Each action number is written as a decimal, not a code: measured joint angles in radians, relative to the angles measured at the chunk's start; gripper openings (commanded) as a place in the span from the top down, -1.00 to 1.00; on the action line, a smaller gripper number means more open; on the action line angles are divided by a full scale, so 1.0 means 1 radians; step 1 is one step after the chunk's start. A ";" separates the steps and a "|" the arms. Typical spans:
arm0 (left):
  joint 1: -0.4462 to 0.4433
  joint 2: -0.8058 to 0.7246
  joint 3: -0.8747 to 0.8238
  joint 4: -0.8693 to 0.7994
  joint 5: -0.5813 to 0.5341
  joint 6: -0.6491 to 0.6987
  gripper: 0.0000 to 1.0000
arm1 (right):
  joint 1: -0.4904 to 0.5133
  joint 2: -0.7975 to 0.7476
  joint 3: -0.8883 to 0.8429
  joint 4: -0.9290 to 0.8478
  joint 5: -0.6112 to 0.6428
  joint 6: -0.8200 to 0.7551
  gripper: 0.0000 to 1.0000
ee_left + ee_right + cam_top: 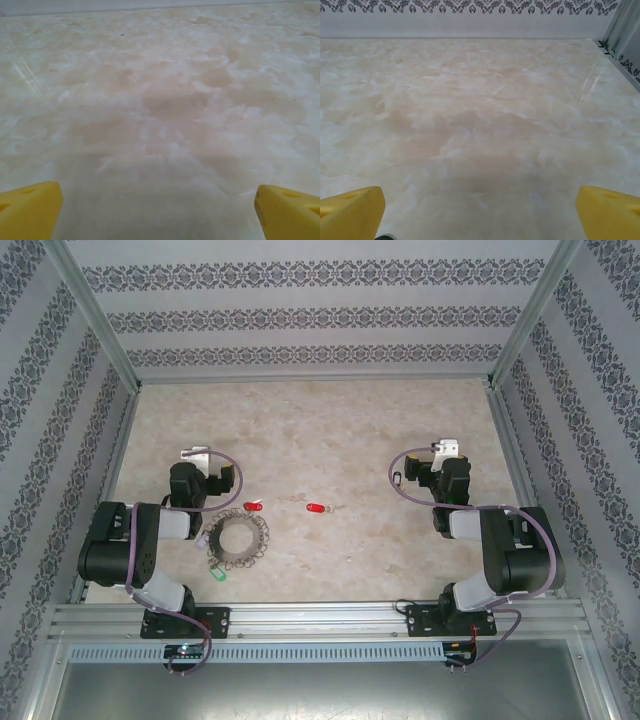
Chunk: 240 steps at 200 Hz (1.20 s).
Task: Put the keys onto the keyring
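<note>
On the marbled surface [330, 430], keyring [238, 543] lies near the left arm, one red key [253, 507] just beside its rim, second red key [317, 508] nearer centre. Left tool [159, 207] and right tool [480, 210] spread, empty. Nothing grasped yet; the next move likely needs a fine pinch on a key.

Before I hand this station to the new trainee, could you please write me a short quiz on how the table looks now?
1. Count: how many red keys lie on the table?
2. True or false: one key is already threaded on the keyring.
3. Multiple choice: the left gripper and the right gripper are A) both open, B) both shut, C) one open, one shut.

Key:
1. Two.
2. False: both lie loose on the table, outside the keyring.
3. A: each wrist view shows the yellow fingers wide apart with nothing between them.
</note>
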 measured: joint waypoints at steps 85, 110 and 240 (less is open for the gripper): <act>0.000 0.000 0.000 0.000 0.000 0.000 -0.99 | 0.000 0.000 0.000 0.000 0.000 0.000 -0.96; 0.000 0.000 0.000 0.000 0.000 0.000 -0.99 | 0.000 0.000 0.000 0.006 0.000 0.000 -0.96; 0.000 -0.044 -0.065 0.043 -0.001 0.000 -0.99 | 0.014 -0.015 -0.055 0.064 -0.024 -0.022 -0.97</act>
